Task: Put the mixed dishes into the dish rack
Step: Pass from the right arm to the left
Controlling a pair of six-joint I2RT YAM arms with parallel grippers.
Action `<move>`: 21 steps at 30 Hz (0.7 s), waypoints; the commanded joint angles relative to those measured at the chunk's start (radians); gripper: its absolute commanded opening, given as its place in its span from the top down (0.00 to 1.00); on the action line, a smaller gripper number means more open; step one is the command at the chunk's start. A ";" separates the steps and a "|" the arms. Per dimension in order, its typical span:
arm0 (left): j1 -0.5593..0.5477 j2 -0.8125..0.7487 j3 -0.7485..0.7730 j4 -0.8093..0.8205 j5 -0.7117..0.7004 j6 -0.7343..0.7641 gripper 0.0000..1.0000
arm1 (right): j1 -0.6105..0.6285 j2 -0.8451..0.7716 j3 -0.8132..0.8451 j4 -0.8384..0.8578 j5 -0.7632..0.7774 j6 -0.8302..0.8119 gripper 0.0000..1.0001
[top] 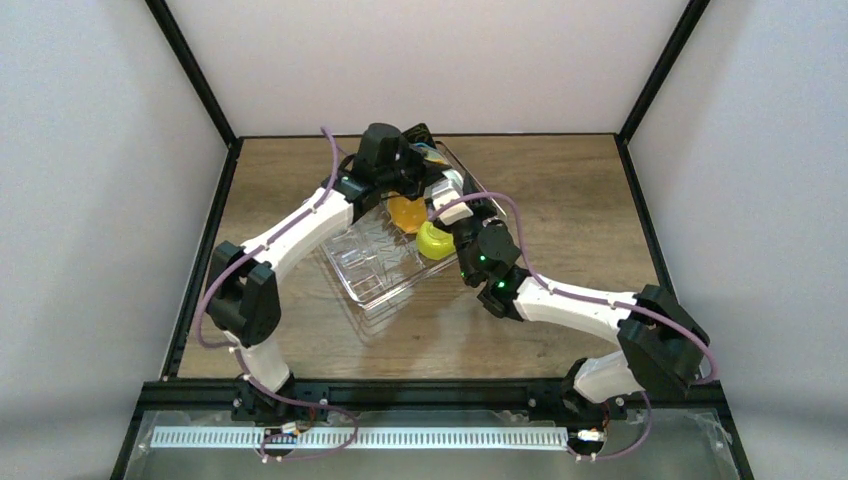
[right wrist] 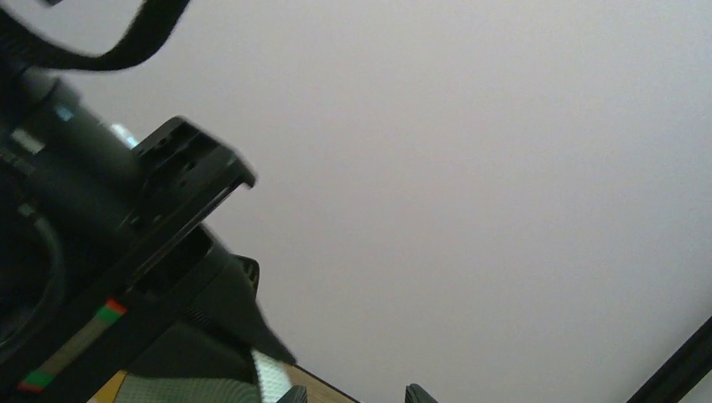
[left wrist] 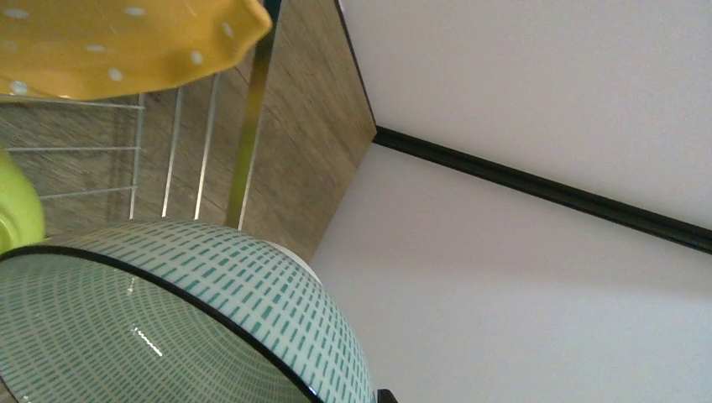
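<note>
The dish rack [top: 375, 275] lies slantwise on the middle of the wooden table, and its wires [left wrist: 172, 151] show in the left wrist view. A yellow white-dotted plate [top: 405, 213] [left wrist: 117, 42] and the small yellow-green bowl [top: 435, 240] [left wrist: 15, 210] sit at its far end. My left gripper [top: 412, 178] hangs over that end, shut on the round mint dish [left wrist: 168, 327] [right wrist: 267, 376] with teal dashes and a black rim; its fingers are mostly hidden. My right gripper [top: 452, 205] [right wrist: 354, 395] is just right of it, open, with nothing between its fingertips.
White walls and black frame posts [top: 195, 70] enclose the table on three sides. The right arm's forearm [top: 560, 300] stretches across the table to the right of the rack. The left arm [top: 290, 235] runs along the rack's left side.
</note>
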 commanded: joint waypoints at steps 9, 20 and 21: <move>0.003 -0.102 -0.234 0.437 -0.010 -0.018 0.97 | 0.003 -0.101 0.003 -0.038 0.035 0.088 0.26; 0.002 -0.071 -0.437 0.868 -0.002 -0.100 0.97 | 0.003 -0.206 -0.005 -0.100 0.062 0.130 0.24; 0.002 -0.065 -0.443 0.890 -0.004 -0.098 0.97 | 0.003 -0.214 -0.005 -0.101 0.062 0.130 0.24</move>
